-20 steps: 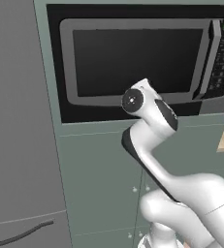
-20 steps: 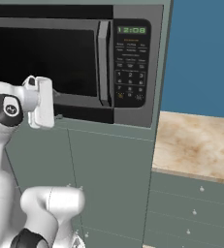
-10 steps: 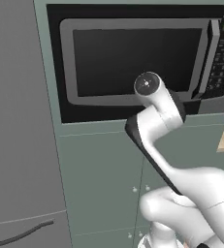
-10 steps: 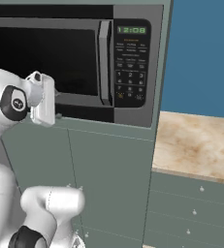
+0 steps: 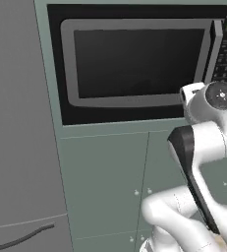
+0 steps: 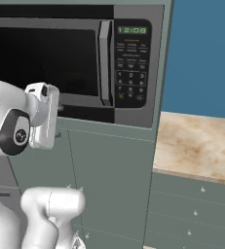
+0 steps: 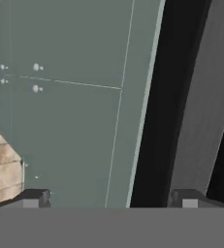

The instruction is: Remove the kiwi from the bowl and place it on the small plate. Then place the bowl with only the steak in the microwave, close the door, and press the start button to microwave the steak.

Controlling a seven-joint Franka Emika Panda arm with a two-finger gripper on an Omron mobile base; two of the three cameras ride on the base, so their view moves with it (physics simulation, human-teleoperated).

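1. The microwave [image 6: 75, 63] fills the upper half of both base views, its door [image 5: 137, 64] shut, handle [image 6: 104, 63] beside the keypad [image 6: 131, 65].
2. The gripper [image 7: 108, 196], at the hand view's bottom, gapes wide and empty, facing the cabinet front [image 7: 74, 111] below the door.
3. Judgement: the door-opening step; next, reach for the handle.

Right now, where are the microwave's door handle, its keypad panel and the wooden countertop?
door handle [image 6: 104, 63], right base view, middle of the vertical grey bar.
keypad panel [image 6: 130, 73], right base view, among the buttons.
countertop [image 6: 201, 146], right base view, bare top surface.
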